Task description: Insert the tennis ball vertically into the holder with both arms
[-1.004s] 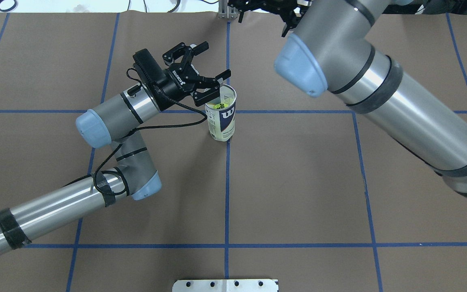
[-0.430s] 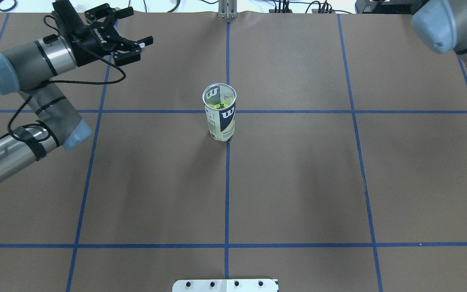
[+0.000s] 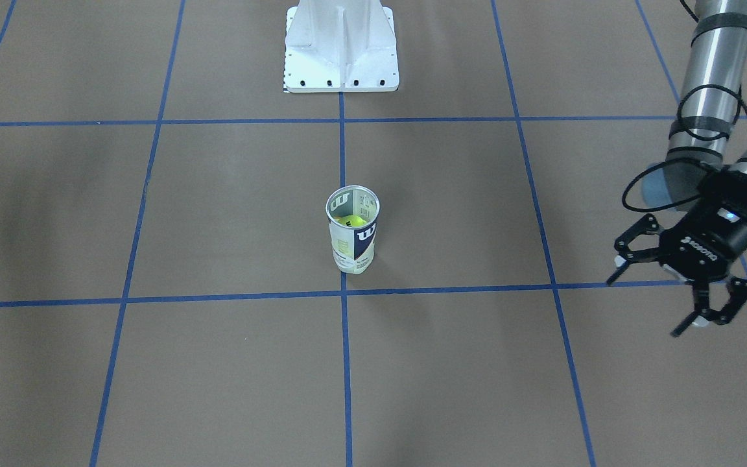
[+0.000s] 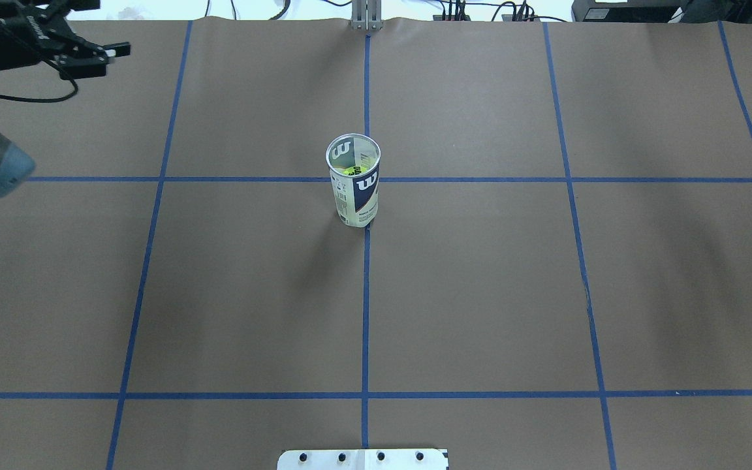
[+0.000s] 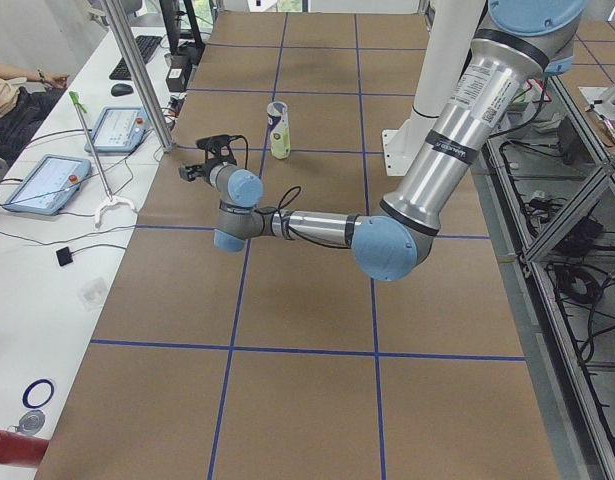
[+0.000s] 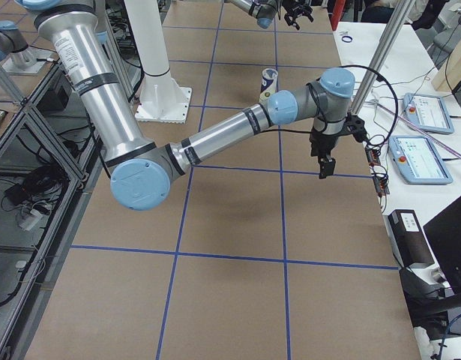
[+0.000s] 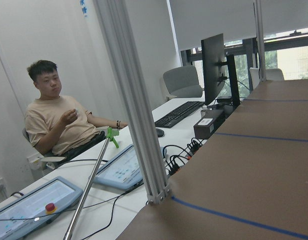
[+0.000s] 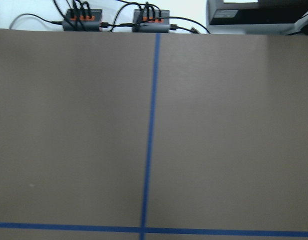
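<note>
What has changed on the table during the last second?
The open left gripper drew back from the rim of the holder to the far-left table corner, holding nothing. The right arm swung away towards the right side. The holder stayed upright in place, tennis ball inside.

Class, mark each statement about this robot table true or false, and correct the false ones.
1. The clear plastic can with the white and navy label stands upright. True.
2. The left gripper is shut on the can's rim. False: it is open, empty and far from the can.
3. A yellow-green tennis ball sits inside the can. True.
4. The can rests on the white metal pedestal base. False: it stands on the brown table cover, on a blue tape line, apart from the base.
</note>
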`<state>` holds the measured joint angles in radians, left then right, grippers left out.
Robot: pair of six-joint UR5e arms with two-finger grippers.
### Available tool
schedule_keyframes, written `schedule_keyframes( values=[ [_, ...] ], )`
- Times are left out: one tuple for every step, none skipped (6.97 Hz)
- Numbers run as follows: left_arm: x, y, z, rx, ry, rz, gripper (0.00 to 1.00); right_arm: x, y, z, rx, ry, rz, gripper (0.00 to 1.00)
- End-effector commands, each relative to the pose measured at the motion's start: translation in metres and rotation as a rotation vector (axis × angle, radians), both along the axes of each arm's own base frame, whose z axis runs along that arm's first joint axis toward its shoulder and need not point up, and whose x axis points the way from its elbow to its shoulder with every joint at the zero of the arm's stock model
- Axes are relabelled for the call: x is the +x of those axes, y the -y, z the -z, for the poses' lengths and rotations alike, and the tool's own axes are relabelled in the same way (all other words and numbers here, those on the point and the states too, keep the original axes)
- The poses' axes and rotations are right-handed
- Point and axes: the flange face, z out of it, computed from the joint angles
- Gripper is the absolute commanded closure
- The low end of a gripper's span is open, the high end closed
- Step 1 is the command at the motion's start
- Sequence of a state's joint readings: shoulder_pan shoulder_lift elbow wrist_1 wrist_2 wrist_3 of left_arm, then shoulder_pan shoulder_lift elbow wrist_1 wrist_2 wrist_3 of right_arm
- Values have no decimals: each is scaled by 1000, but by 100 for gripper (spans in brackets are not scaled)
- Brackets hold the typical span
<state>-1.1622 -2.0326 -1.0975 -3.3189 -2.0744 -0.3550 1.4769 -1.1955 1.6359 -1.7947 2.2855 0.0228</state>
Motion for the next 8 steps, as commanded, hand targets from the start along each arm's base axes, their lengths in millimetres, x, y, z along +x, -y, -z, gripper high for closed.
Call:
schedule_keyframes(
  values=[
    [-103,-1,-65,-184,77,25,1,77,-51,-91,22,-1,73,0],
    [-144,-1,-87,-255,113,83,2,102,-79,-125,22,-3,93,0],
    [-162,-6,-122,-273,250,98,2,115,-102,-150,-3,-1,74,0],
    [-187,-3,-148,-338,361,110,1,119,-123,-176,0,-3,57,0],
    [-206,-3,-174,-460,410,116,1,122,-128,-189,-5,-2,49,0],
    [-212,-8,-192,-510,451,102,1,122,-128,-191,-8,-3,49,0],
    [-214,-9,-204,-563,487,80,1,122,-127,-190,-8,-4,47,0],
    [-218,-7,-212,-595,552,63,1,122,-126,-189,-5,-4,47,0]
  ],
)
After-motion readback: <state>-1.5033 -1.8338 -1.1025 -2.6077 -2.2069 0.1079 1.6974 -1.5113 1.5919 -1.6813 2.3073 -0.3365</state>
